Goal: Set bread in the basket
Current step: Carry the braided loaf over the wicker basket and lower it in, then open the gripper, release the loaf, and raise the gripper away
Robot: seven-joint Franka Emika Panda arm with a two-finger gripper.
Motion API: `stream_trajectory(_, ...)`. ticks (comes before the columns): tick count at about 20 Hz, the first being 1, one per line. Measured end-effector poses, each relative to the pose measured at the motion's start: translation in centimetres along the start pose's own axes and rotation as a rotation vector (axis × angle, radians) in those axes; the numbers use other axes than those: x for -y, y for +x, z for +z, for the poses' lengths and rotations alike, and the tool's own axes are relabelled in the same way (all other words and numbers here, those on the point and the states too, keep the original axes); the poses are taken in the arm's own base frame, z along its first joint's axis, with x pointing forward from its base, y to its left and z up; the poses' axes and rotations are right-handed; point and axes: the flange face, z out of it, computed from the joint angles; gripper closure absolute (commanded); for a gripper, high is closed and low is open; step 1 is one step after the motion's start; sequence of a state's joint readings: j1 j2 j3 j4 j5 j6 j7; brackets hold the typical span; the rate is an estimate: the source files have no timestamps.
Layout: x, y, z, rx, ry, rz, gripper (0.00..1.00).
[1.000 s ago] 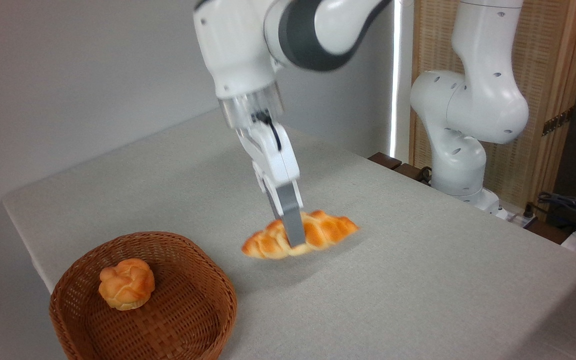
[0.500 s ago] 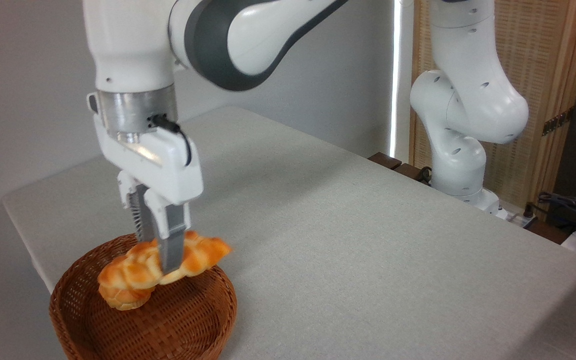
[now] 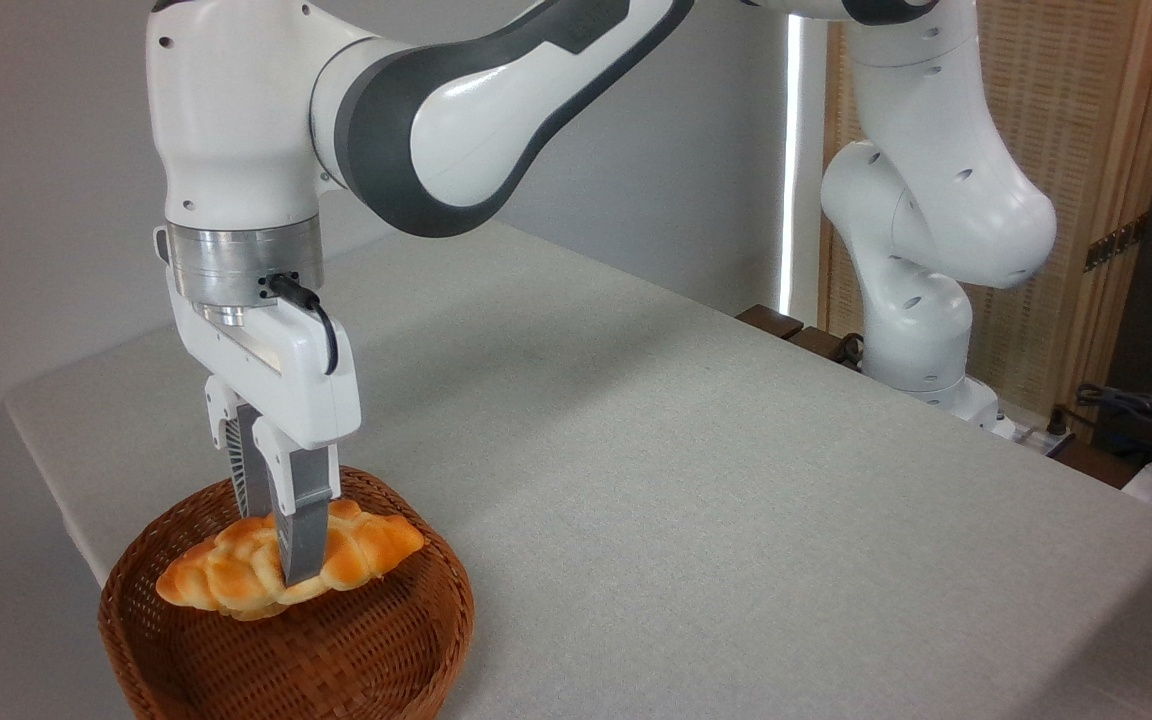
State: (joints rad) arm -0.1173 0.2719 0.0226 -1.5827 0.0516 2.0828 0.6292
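We see the arm (image 3: 456, 110) has swung further left and lower than half a second ago. Its gripper (image 3: 288, 555) is opening around the middle of the bread (image 3: 226, 575), which now rests inside the basket (image 3: 376, 650), hiding the bun.

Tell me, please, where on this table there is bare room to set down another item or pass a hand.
The table is bare from the basket rightward to the arm's base, and behind the basket toward the wall. The front-left corner is crowded: the gripper is releasing the bread in the basket there.
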Motion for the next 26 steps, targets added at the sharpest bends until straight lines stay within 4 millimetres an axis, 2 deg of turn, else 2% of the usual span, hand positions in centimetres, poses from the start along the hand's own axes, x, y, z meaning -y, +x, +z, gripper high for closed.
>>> stream_trajectory(10,0.7,-0.1,-0.7,-0.009,0.013,-0.009,0.00)
stream_trajectory(12,1.1,-0.5,-2.1,-0.011,0.018,-0.018,0.00)
stream_trajectory(14,0.8,-1.8,-3.7,0.040,-0.019,-0.027,0.00)
stream_trajectory(18,-0.7,-3.9,-8.2,0.091,-0.101,-0.044,0.00)
stream_trajectory(22,-0.8,-6.6,-12.7,0.089,-0.120,-0.074,0.00)
stream_trajectory(24,-1.3,-7.6,-13.8,0.084,-0.134,-0.070,0.00)
stream_trajectory(26,-2.0,-8.0,-13.9,0.087,-0.140,-0.052,0.00)
